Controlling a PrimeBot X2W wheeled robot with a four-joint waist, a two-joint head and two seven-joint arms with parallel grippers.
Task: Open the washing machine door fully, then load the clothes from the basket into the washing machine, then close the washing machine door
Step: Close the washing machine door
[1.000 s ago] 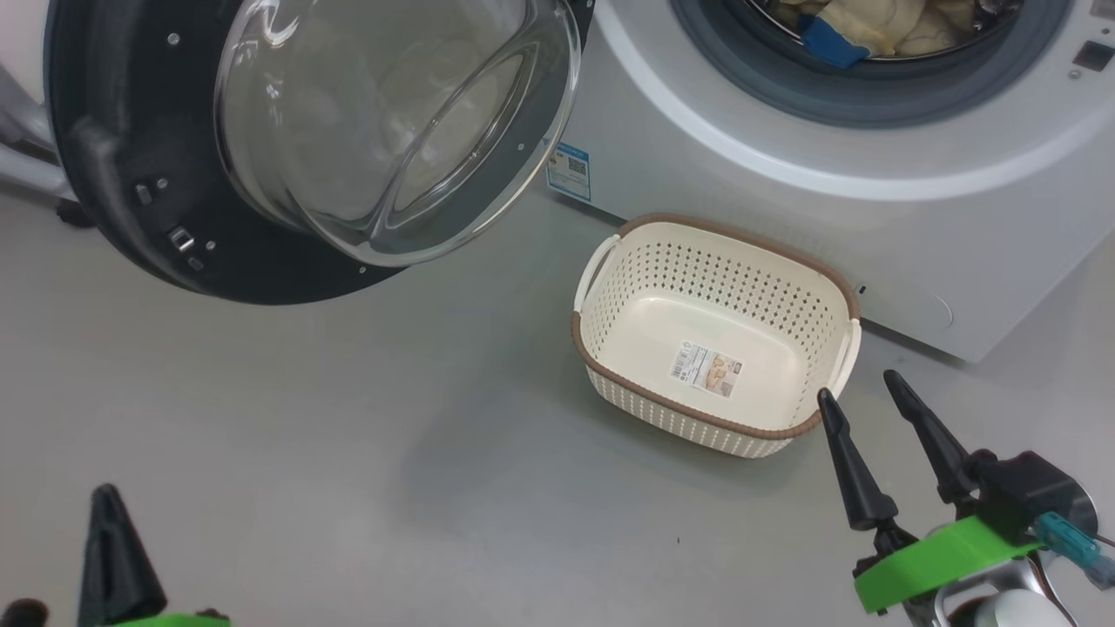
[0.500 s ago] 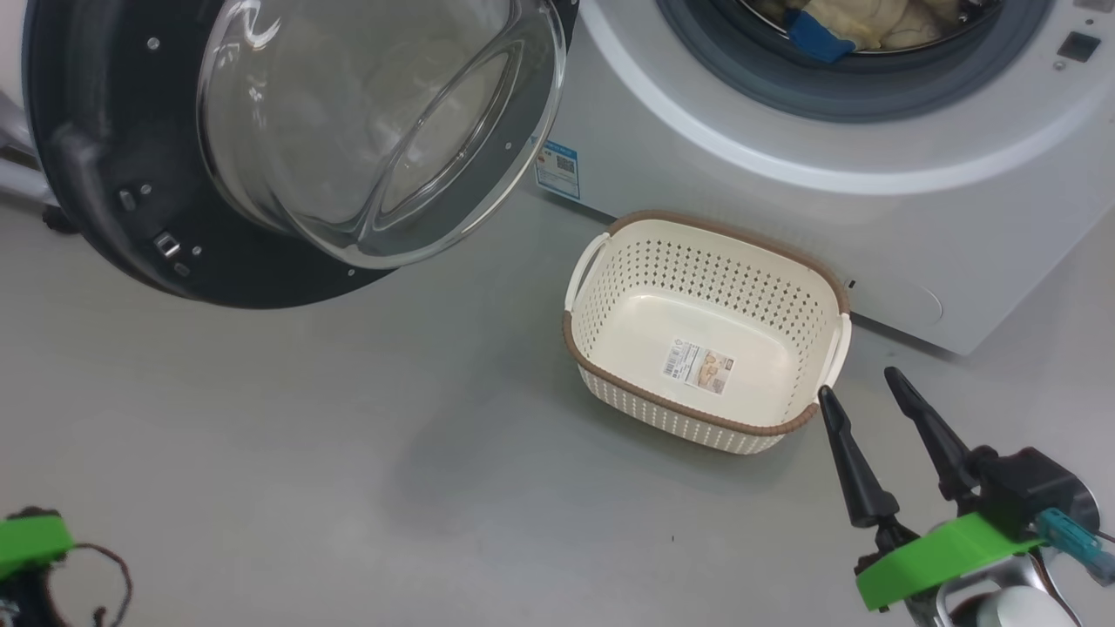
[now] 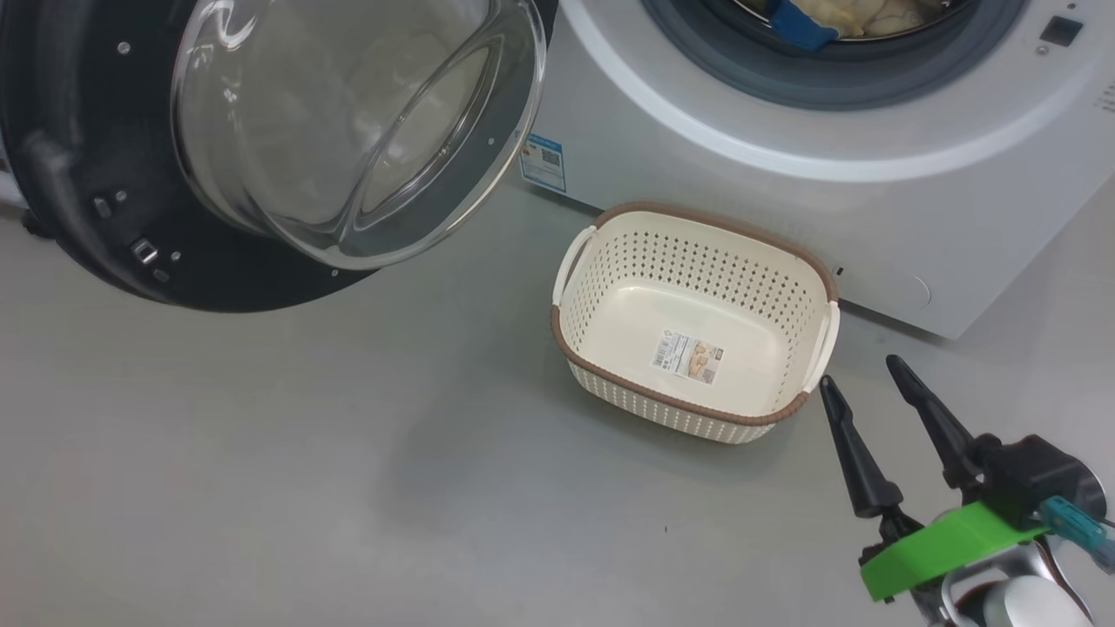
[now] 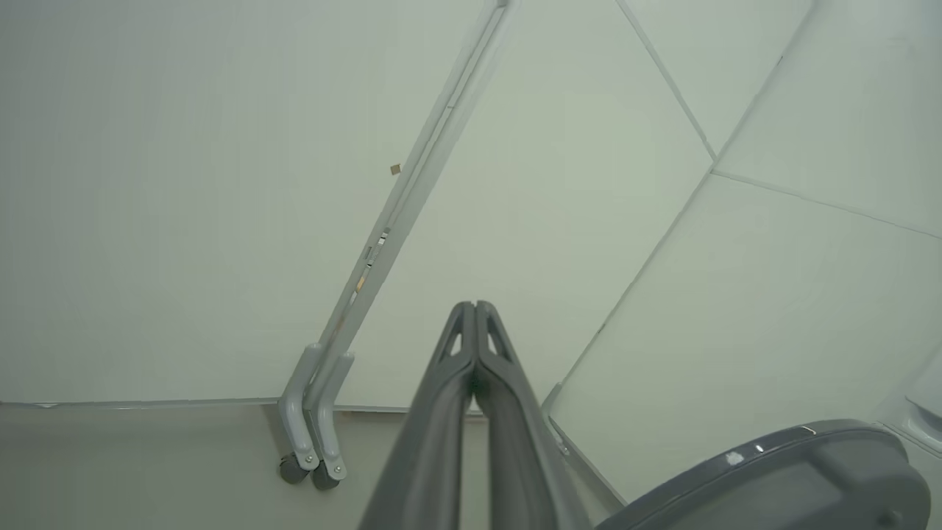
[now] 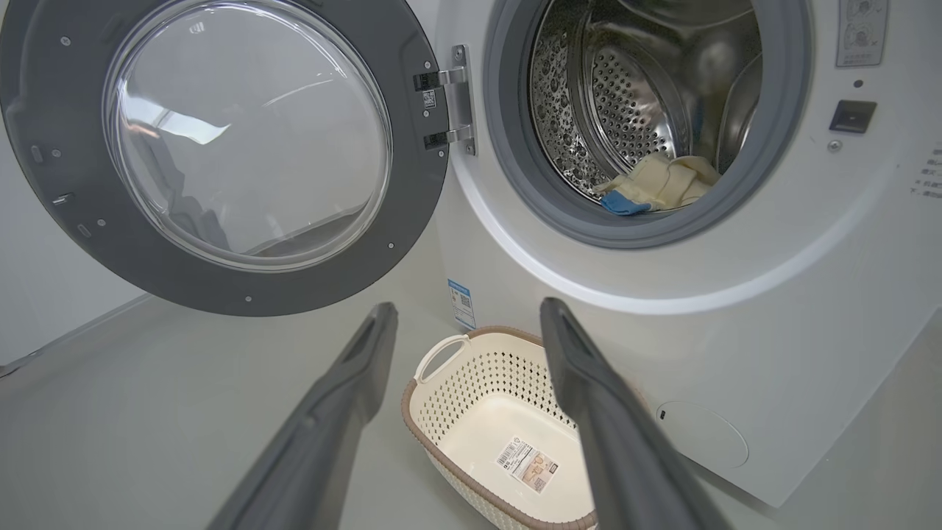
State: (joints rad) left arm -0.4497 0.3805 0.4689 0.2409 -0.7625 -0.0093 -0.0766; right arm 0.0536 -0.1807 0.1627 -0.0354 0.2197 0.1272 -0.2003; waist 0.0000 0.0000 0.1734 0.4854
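The washing machine door [image 3: 261,157] hangs wide open at the left, glass bowl facing out, also in the right wrist view [image 5: 221,154]. The white washing machine [image 3: 784,192] stands behind, and the pale yellow and blue clothes [image 5: 659,188] lie in its steel drum, peeking at the head view's top edge [image 3: 836,13]. The basket [image 3: 688,261] sits on the floor before the machine with nothing but its label inside [image 5: 471,397]. My right gripper [image 3: 859,371] is open, just right of the basket's near corner [image 5: 467,306]. My left gripper [image 4: 471,303] is shut on nothing, pointing at white panels.
Grey floor [image 3: 348,453] spreads left of and in front of the basket. In the left wrist view, white partition panels stand on caster feet [image 4: 309,464], with the door's dark rim [image 4: 773,471] at the lower right. A blue label [image 3: 542,163] marks the machine's front.
The head camera has shifted, sliding the whole scene left and up. My left gripper has left the lower left corner of the head view. The right gripper keeps its place and stays open.
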